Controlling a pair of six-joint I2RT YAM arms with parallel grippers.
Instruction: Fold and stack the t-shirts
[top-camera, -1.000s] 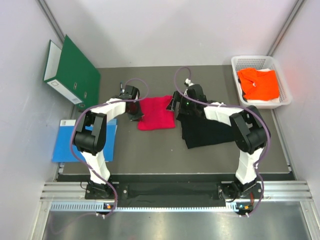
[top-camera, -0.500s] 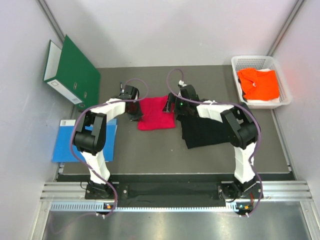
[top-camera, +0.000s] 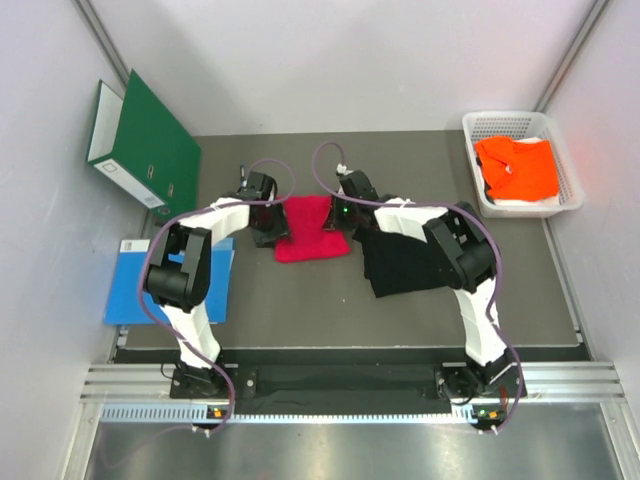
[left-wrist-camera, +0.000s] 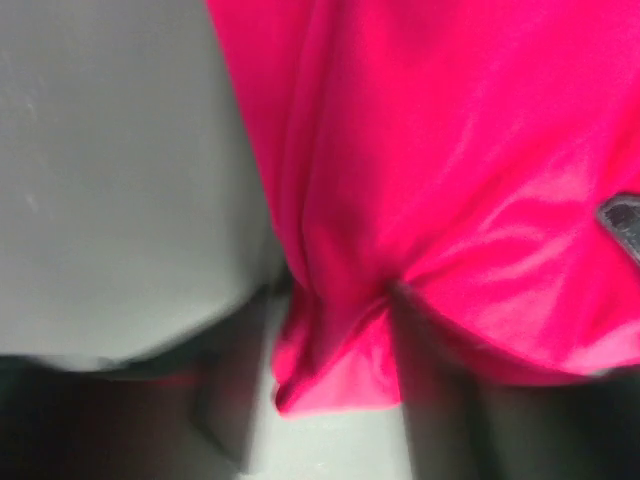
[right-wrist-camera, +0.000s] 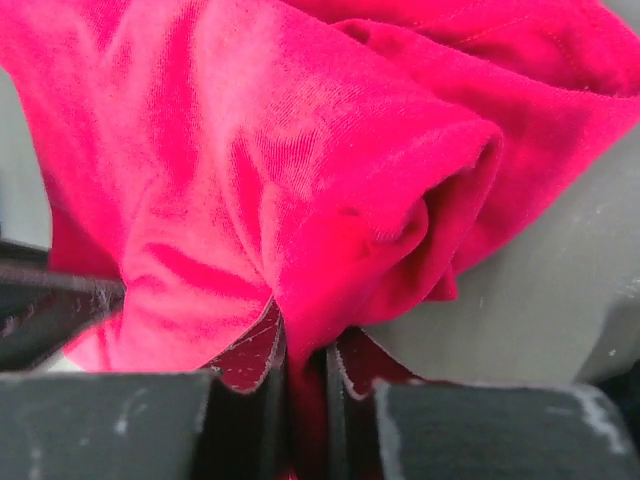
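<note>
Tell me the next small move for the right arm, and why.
Probably raise the right gripper a little, lifting the red shirt by its edge off the table. The jaws are pinched shut on a fold of that shirt, which lies bunched rather than flat. The left gripper sits at the opposite edge, its grip unclear.

Between the jaws of the right pincer (right-wrist-camera: 305, 395), the crimson t-shirt (right-wrist-camera: 250, 170) was a soft, fine-ribbed knit cloth, matt with a faint sheen along its folds. The pincer's own fingers (right-wrist-camera: 150, 430) looked like dark matt plastic, scuffed pale at the edges. Just to the right of the pincer the table (right-wrist-camera: 560, 290) was a smooth, matt grey surface with a few light specks, and the black t-shirt (top-camera: 405, 265) beside the pincer was dull, unshining cloth.
</note>
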